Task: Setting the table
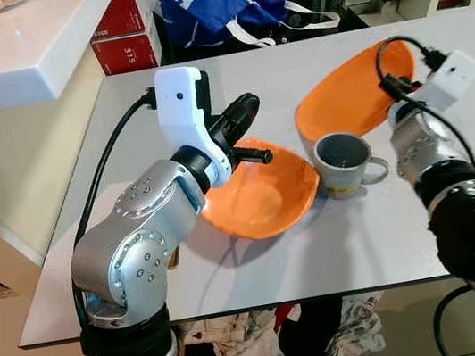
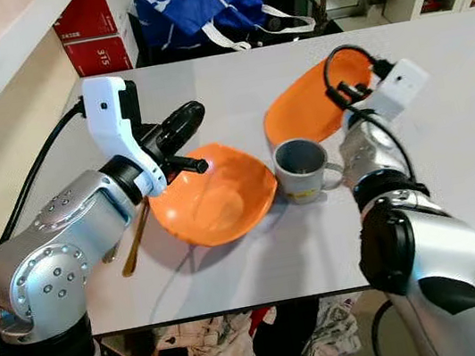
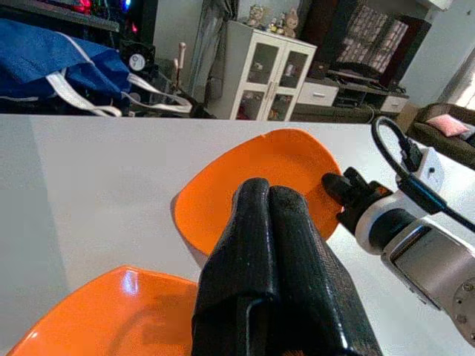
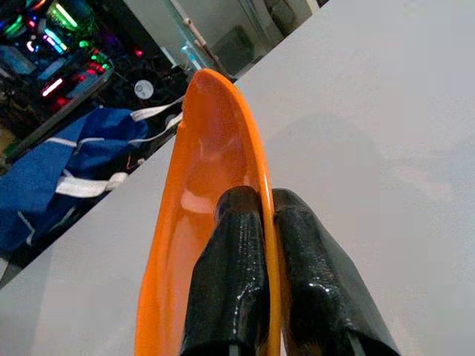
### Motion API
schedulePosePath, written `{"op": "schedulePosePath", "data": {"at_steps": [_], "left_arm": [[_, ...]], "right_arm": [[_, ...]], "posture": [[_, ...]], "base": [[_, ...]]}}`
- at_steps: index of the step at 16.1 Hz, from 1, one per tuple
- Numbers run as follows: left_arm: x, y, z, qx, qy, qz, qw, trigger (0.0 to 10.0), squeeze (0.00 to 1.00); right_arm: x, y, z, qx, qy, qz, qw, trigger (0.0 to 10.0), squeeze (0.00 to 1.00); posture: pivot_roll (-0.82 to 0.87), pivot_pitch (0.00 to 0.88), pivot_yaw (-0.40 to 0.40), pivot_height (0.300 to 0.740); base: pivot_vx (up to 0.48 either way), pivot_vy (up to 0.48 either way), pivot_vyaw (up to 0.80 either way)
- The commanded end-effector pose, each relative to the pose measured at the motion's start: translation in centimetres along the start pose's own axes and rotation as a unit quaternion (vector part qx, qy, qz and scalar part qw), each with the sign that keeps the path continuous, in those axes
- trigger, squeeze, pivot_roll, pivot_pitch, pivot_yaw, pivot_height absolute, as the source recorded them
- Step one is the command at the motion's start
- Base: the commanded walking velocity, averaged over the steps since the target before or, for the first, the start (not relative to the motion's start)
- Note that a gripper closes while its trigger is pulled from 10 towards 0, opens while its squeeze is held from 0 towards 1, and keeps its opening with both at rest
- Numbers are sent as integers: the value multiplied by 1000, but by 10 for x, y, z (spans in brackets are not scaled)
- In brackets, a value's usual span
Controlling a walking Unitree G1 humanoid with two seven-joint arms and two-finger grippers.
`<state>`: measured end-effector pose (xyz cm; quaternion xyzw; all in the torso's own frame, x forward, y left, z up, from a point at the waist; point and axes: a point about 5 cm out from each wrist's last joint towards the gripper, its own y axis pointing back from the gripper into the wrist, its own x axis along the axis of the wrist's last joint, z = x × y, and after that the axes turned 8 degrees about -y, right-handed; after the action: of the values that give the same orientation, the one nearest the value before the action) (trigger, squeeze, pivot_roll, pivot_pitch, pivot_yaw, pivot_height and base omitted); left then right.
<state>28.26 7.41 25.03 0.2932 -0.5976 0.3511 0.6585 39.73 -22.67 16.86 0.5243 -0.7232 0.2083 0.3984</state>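
Note:
Two orange plates sit on the grey table point(image 1: 261, 269). The near orange plate point(image 1: 263, 196) lies flat well back from the front edge. Just above its far rim, my left gripper point(image 1: 248, 104) hovers shut and holds nothing; its fingers point(image 3: 271, 245) press together. The far orange plate point(image 1: 342, 94) is tilted up on edge, and my right gripper point(image 4: 261, 204) is shut on its rim. A grey mug point(image 1: 344, 164) stands upright between the two plates, touching or nearly touching the near one. A wooden utensil point(image 2: 136, 239) lies partly hidden under my left arm.
A white counter point(image 1: 8, 43) overhangs the table's left side. Red boxes point(image 1: 128, 28) and a blue bag point(image 1: 220, 9) sit beyond the far edge. Clothes point(image 1: 245, 339) lie on the floor under the table. The right part of the tabletop point(image 2: 473, 123) is bare.

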Motion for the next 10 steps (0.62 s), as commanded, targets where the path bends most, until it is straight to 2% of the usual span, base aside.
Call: {"op": "schedulePosePath", "data": {"at_steps": [1,3,4,5,9,10], "left_arm": [[2,3,0,4,-9,5,1000,10000,0],[2,4,1,6,-10,6,1000,10000,0],[2,4,1,5,-11,6,1000,10000,0],[2,4,1,5,-12,6,1000,10000,0],[3,4,1,4,-16,8,1000,10000,0],[3,4,1,4,-15,8,1000,10000,0]], "right_arm": [[-13,3,3,-6,30,-28,999,0,0],[-15,3,4,-5,53,-32,998,0,0],[-15,3,5,-6,56,-35,998,4157,0],[-16,3,5,-6,64,-37,997,10000,0],[-18,4,4,-14,109,-41,993,10000,0],[-23,5,5,-19,119,-55,991,10000,0]], "posture": [[38,0,41,736],[42,0,39,736],[43,0,39,736],[42,0,39,736],[42,0,37,736],[43,0,37,736]], "base": [[0,0,0],[0,0,0],[0,0,0],[0,0,0],[0,0,0],[0,0,0]]}}
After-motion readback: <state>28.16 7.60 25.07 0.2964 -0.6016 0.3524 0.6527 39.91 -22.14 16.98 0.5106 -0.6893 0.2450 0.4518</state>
